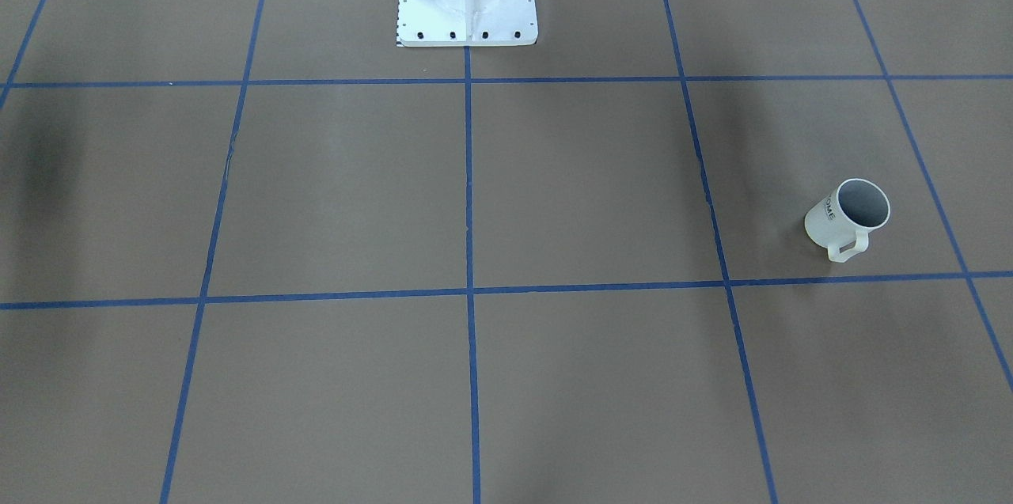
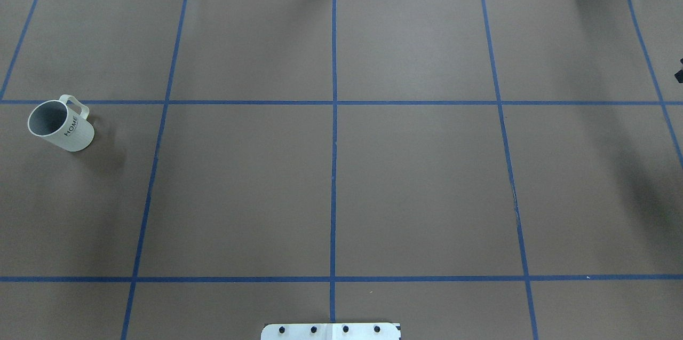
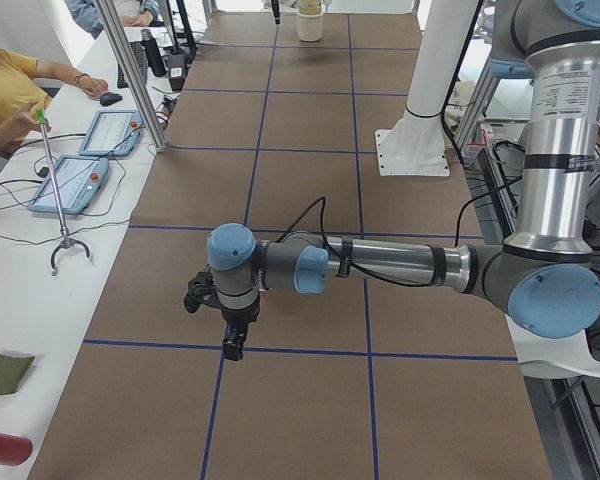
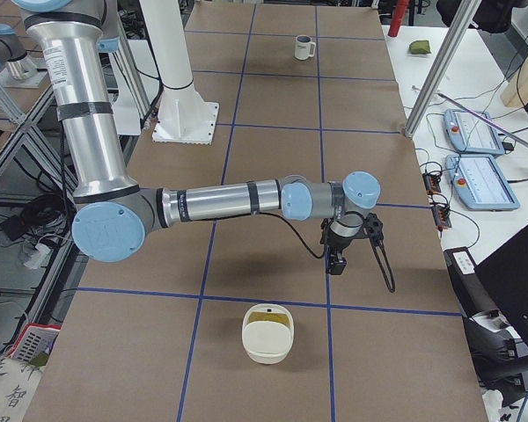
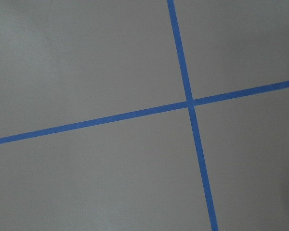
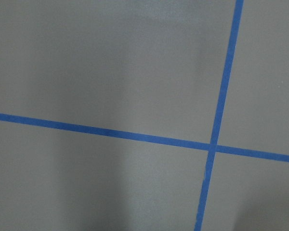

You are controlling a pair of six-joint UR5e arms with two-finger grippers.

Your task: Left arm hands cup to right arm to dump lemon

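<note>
- Left gripper (image 3: 235, 340) and right gripper (image 4: 336, 262): spread or pressed together, I can't tell.
- "HOME" mug (image 2: 60, 125) stands upright near the table's (image 2: 416, 185) left end, well apart from both.
- Stiff, glazed, likely slippery: pinch its rim wall.

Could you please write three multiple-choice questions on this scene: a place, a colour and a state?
1. In the overhead view, where does the cup stand?
A) near the left edge
B) at the centre
C) near the right edge

2. What colour are the tape lines on the table?
A) red
B) yellow
C) blue

3. How is the cup?
A) lying on its side
B) upright, nothing gripping it
C) lifted by fingers

1 A: it sits in the grid's leftmost column.
2 C: every line is blue.
3 B: its mouth faces up and nothing touches it.
</note>
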